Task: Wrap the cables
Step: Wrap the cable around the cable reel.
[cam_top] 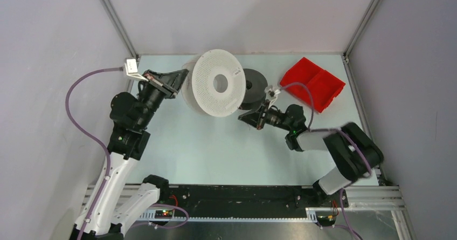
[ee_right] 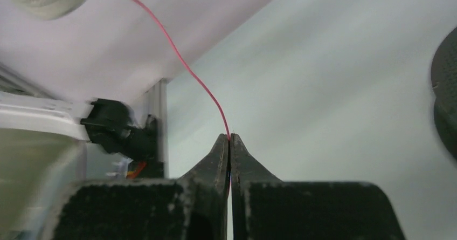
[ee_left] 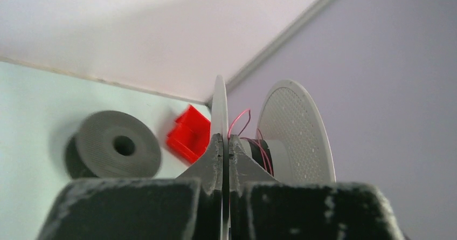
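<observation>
While left fingers (ee_left: 210,164) pinch the perforated white spool (ee_left: 293,132), right fingers (ee_right: 218,159) clamp a thin red strand (ee_right: 186,67).

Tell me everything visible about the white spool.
The round white perforated plastic spool has two flanges and a central hole. It is held tilted on edge, beside the flat-lying dark grey spool. The left gripper is shut on one flange's rim. A thin red filament loops loosely at its hub.
</observation>
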You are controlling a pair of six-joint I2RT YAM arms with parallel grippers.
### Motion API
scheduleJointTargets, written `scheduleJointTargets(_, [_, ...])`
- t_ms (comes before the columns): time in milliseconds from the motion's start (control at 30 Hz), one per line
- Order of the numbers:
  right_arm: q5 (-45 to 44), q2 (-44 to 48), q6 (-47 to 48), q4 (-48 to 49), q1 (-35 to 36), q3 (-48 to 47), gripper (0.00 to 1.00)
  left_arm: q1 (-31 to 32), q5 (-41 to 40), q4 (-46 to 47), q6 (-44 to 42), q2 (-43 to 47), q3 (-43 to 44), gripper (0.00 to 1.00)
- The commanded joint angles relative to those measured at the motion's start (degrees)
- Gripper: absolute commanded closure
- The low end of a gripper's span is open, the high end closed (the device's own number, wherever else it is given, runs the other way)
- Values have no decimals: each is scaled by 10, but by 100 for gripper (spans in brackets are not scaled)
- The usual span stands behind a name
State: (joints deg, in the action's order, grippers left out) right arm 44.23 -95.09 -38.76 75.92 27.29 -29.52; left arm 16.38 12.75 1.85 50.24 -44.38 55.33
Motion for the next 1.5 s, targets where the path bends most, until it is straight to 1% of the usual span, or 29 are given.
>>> scheduleJointTargets(0, [-210, 163, 285, -283, 108, -14, 100, 17, -162, 49, -110, 15, -4, 100])
scheduleJointTargets(33, [-239, 177, 319, -360, 150, -34, 100, 34, -177, 47, -148, 15, -5, 100])
scheduleJointTargets(67, [-278, 200, 365, -389, 167, -44, 100, 44, -202, 41, -167, 15, -4, 100])
scheduleJointTargets(100, [-289, 208, 375, -439, 191, -66, 100, 65, -214, 37, -202, 14, -4, 100])
scheduleJointTargets(133, [-312, 223, 413, -461, 204, -77, 100, 77, -242, 30, -219, 12, -3, 100])
scheduleJointTargets(167, [-342, 228, 449, -505, 229, -104, 100, 98, -268, 26, -249, 9, -1, 100])
scheduleJointTargets(233, [-378, 236, 492, -563, 259, -149, 100, 130, -305, 6, -290, 2, 6, 100])
scheduleJointTargets(267, [-381, 236, 503, -580, 274, -163, 100, 141, -321, -9, -303, -1, 9, 100])
scheduleJointTargets(300, [-384, 235, 522, -610, 280, -189, 100, 165, -357, -34, -331, -9, 15, 100])
scheduleJointTargets(367, [-389, 234, 545, -635, 295, -218, 100, 192, -399, -65, -363, -20, 22, 100])
scheduleJointTargets(500, [-395, 226, 575, -647, 302, -254, 100, 230, -439, -89, -410, -33, 6, 100])
scheduleJointTargets(700, [-396, 199, 619, -651, 288, -296, 100, 250, -405, -132, -448, -60, -4, 100])
scheduleJointTargets(900, [-385, 178, 637, -608, 266, -310, 100, 254, -361, -142, -465, -81, -14, 100])
scheduleJointTargets(1033, [-377, 158, 660, -605, 250, -327, 100, 254, -319, -144, -479, -92, -23, 100])
scheduleJointTargets(1167, [-368, 145, 683, -605, 223, -330, 100, 254, -259, -147, -499, -95, -28, 100])
scheduleJointTargets(1233, [-355, 144, 687, -611, 207, -330, 100, 254, -232, -152, -520, -95, -29, 100])
scheduleJointTargets(1367, [-292, 139, 703, -649, 173, -328, 100, 253, -189, -162, -539, -94, -24, 100])
scheduleJointTargets(1433, [-253, 139, 714, -656, 158, -316, 100, 249, -164, -164, -535, -87, -18, 100])
scheduleJointTargets(1467, [-215, 145, 719, -656, 147, -309, 100, 240, -154, -167, -532, -82, -15, 100])
